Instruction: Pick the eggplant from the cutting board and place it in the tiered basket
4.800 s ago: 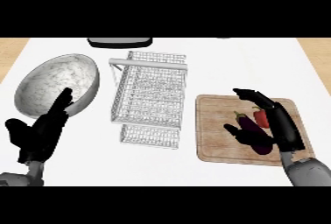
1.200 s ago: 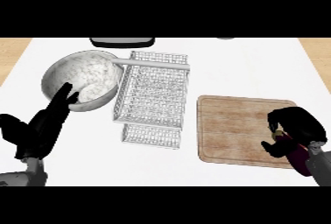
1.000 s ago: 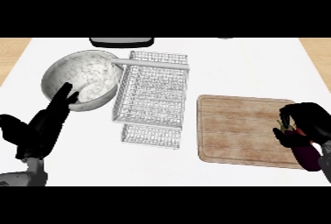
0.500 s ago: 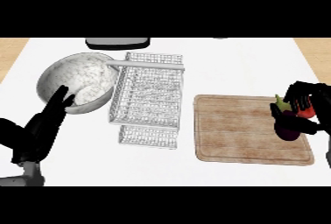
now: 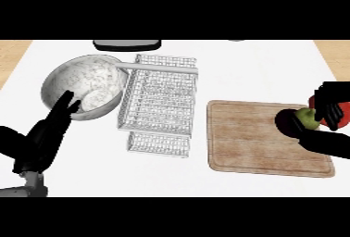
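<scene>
The eggplant (image 5: 295, 124), dark purple with a green cap, is off the wooden cutting board (image 5: 253, 139) and hangs over the board's right edge. My right hand (image 5: 332, 93) is shut on it at the view's right edge, its fingers curled over the cap. Something red (image 5: 342, 113) shows between those fingers. The wire tiered basket (image 5: 160, 102) stands to the left of the board, in the middle of the counter. My left hand (image 5: 44, 139) rests open at the lower left, fingers straight and pointing towards the bowl.
A marbled grey bowl (image 5: 85, 85) sits tilted against the basket's left side. A dark tray-like object (image 5: 126, 45) lies at the counter's far edge. White counter surrounds the board and the basket.
My right hand closed on the eggplant and lifted it off the board, then carried it up along the board's right edge. The left hand has barely moved.
</scene>
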